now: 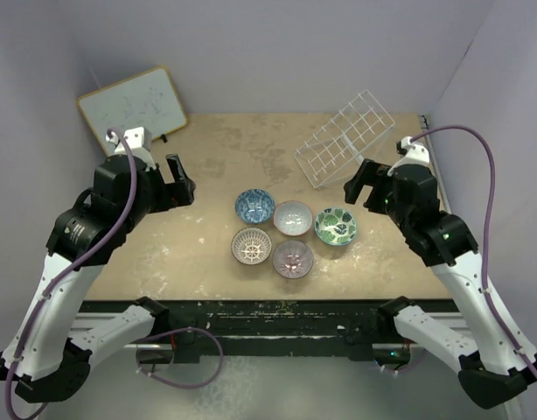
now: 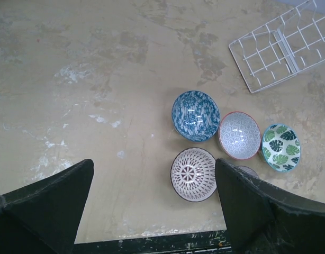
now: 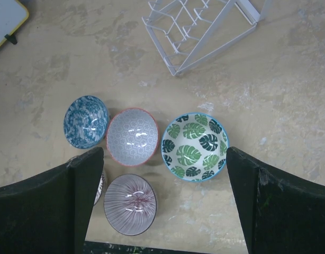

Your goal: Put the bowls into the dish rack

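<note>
Five bowls sit clustered mid-table: blue (image 1: 254, 206), pale grey-white (image 1: 293, 218), green-and-white (image 1: 336, 226), brown-white lattice (image 1: 252, 246) and pinkish-purple (image 1: 293, 258). The white wire dish rack (image 1: 345, 138) stands slanted at the back right, with no bowl in it. My left gripper (image 1: 181, 185) is open and empty, raised left of the bowls. My right gripper (image 1: 363, 185) is open and empty, raised right of them. The left wrist view shows the lattice bowl (image 2: 193, 174) beside my right-hand finger. The right wrist view shows the green-and-white bowl (image 3: 194, 146) and the pinkish-purple bowl (image 3: 130, 204) between my fingers.
A wood-framed whiteboard (image 1: 133, 107) leans at the back left corner. Grey walls close in the back and both sides. The table's dark front edge (image 1: 277, 308) runs just behind the arm bases.
</note>
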Available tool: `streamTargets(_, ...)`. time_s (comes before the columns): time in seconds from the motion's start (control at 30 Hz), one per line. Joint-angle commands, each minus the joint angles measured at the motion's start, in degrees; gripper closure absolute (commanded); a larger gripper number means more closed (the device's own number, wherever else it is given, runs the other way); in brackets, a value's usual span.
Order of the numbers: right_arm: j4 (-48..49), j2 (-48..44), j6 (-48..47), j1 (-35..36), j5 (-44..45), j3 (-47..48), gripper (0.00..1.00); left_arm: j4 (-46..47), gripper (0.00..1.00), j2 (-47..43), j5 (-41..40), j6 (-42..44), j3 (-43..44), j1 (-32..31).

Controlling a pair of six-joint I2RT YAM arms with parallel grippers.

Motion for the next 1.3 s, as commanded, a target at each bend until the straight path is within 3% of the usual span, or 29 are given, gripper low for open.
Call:
streamTargets(0.0, 0.85, -1.06, 1.01, -0.24, 1.04, 1.05, 0.00, 4.05, 0.01, -2.22, 0.70, -0.49, 0.36, 0.48)
streamTargets(0.33, 1.05, -1.29, 4.68, -0.25, 2.13, -0.01, 0.00, 14.37, 0.01, -5.18, 14.30, 7.38, -8.14, 0.48)
streamTargets(0.67, 0.83, -0.12, 5.03, -0.25, 2.11, 0.28, 0.00, 36.39, 0.01, -2.42, 36.48, -2.83, -20.19, -0.07)
streamTargets(0.73, 1.21, -0.73, 5.25, -0.25, 2.05, -0.02, 0.00, 38.29, 0.01, -0.86, 35.42, -3.37, -20.97, -2.84)
streamTargets(0.93, 1.36, 1.30, 3.53, -0.25, -0.47, 4.48, 0.00, 38.07, 0.01, 10.03, 18.58, 0.63, -15.93, -20.06)
streamTargets(1.27, -2.62, 6.86, 0.37, -0.25, 0.45, 25.00, 0.00, 48.87, 0.01, 24.95, 12.44, 4.25, -14.66, -27.94)
